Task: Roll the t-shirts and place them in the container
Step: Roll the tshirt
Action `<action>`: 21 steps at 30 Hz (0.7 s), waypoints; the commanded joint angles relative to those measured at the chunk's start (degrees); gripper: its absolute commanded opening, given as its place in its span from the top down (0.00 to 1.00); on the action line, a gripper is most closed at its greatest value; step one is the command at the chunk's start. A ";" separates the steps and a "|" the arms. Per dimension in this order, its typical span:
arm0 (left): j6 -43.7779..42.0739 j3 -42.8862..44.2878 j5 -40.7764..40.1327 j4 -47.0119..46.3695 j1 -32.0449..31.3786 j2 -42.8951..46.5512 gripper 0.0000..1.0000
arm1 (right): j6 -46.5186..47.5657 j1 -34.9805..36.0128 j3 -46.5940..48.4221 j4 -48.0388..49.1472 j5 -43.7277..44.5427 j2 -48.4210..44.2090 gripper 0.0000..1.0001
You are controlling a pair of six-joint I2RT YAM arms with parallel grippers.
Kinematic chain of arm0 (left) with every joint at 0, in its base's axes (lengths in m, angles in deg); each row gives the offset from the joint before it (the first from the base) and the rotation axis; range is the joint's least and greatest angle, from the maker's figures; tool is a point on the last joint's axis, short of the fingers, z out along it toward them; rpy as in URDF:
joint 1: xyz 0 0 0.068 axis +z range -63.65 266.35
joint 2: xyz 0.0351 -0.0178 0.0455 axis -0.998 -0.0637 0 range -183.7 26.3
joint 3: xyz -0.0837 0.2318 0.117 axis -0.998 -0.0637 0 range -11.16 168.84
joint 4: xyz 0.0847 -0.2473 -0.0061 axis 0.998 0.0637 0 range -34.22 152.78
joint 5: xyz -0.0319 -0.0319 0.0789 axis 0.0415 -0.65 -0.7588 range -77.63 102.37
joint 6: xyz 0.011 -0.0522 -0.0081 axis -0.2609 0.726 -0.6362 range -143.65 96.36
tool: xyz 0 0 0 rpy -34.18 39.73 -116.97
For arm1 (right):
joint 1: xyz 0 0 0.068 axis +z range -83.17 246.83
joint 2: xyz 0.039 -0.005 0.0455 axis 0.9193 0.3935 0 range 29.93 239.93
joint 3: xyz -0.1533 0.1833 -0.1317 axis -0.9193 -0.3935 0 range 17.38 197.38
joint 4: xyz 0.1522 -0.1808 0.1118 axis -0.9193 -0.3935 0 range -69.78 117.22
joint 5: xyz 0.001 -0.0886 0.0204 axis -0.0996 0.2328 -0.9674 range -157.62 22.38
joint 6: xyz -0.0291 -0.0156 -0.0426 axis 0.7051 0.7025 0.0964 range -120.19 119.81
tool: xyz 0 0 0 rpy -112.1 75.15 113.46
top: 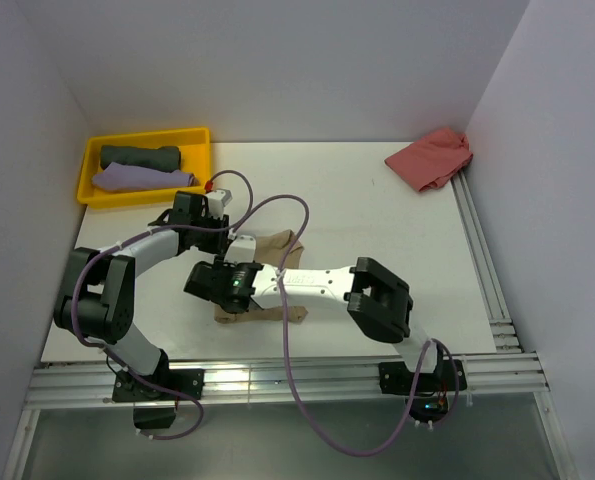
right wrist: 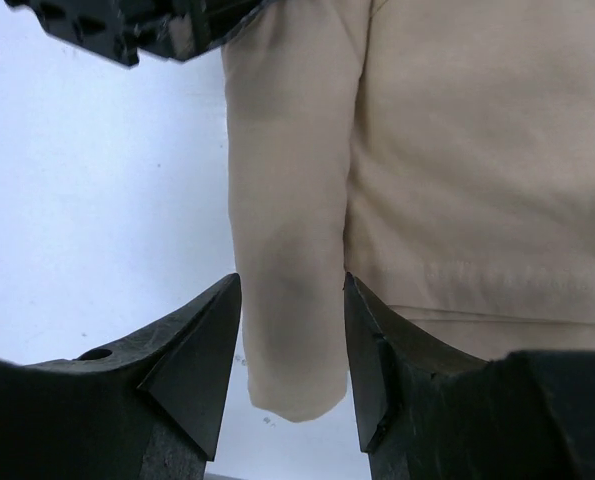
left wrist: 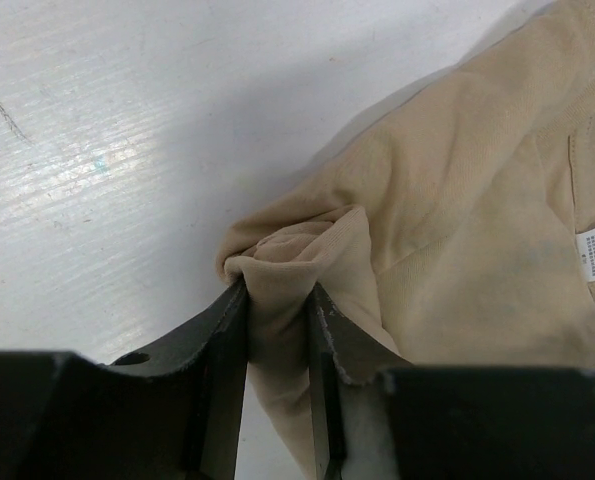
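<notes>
The large tan-beige cloth t-shirt lies on the white surface just in front and to the right of the yellow plastic tray, mostly under both arms. The left gripper is clamped on the bunched end of its folded edge nearer the tray. The right gripper stands open astride the same fold's farther end, and since the fold's long axis runs straight from one gripper to the other, the right one likely needs only to close.
</notes>
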 commanded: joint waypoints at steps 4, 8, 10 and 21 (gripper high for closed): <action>-0.33 1.75 -1.04 0.83 -0.44 0.18 0.68 | 3.32 1.34 7.36 -5.15 5.86 4.52 0.48; -0.33 1.84 -1.04 0.74 -0.44 0.09 0.68 | 4.29 1.78 8.51 -4.19 5.42 5.75 0.48; -0.41 1.75 -1.04 0.65 -0.44 0.00 0.68 | 4.38 1.95 9.21 -4.10 5.51 6.37 0.48; -0.33 2.01 -0.95 0.83 -0.44 -0.17 0.68 | 5.52 3.62 12.81 -5.24 6.92 8.56 0.49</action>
